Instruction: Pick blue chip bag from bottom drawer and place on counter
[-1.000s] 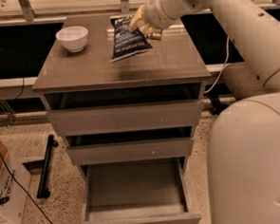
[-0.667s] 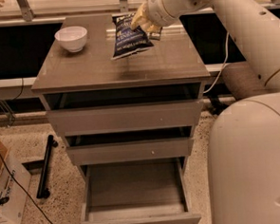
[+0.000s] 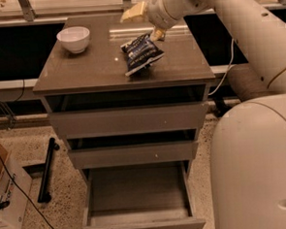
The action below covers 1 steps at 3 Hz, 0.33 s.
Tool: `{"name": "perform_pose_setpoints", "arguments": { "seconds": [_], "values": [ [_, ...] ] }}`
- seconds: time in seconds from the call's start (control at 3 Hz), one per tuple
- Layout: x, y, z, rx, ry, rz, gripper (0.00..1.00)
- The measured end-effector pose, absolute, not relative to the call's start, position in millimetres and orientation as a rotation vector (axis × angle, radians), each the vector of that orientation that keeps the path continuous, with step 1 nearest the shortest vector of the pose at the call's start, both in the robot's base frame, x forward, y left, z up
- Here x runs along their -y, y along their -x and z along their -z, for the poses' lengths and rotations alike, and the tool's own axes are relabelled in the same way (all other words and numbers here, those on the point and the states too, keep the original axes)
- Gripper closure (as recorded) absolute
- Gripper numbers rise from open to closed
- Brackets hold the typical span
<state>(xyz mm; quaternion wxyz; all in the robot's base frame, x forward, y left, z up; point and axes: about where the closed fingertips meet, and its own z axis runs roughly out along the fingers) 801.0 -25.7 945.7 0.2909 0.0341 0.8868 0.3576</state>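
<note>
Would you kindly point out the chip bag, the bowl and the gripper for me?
chip bag (image 3: 140,54): camera view, middle of its printed face.
bowl (image 3: 74,39): camera view, its outer wall.
gripper (image 3: 145,24): camera view, midway between its open fingertips, just above the bag at the rear of the counter (image 3: 82,71).

Navy blue chip bag (image 3: 141,53) with white lettering on glossy grey-brown counter (image 3: 91,68); cream pincer (image 3: 141,26) just above it; white bowl (image 3: 74,39)

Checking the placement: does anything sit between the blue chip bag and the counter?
Nothing visible does. The blue chip bag lies directly on the counter, with the gripper open just above its far end. The white bowl stands apart at the far left.
</note>
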Motion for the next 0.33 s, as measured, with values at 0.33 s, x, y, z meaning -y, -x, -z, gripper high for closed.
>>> {"name": "perform_pose_setpoints", "arguments": {
  "seconds": [0.33],
  "values": [
    [24.5,-801.2,-944.6,-2.366,-0.09,-0.954,0.0]
  ]
}}
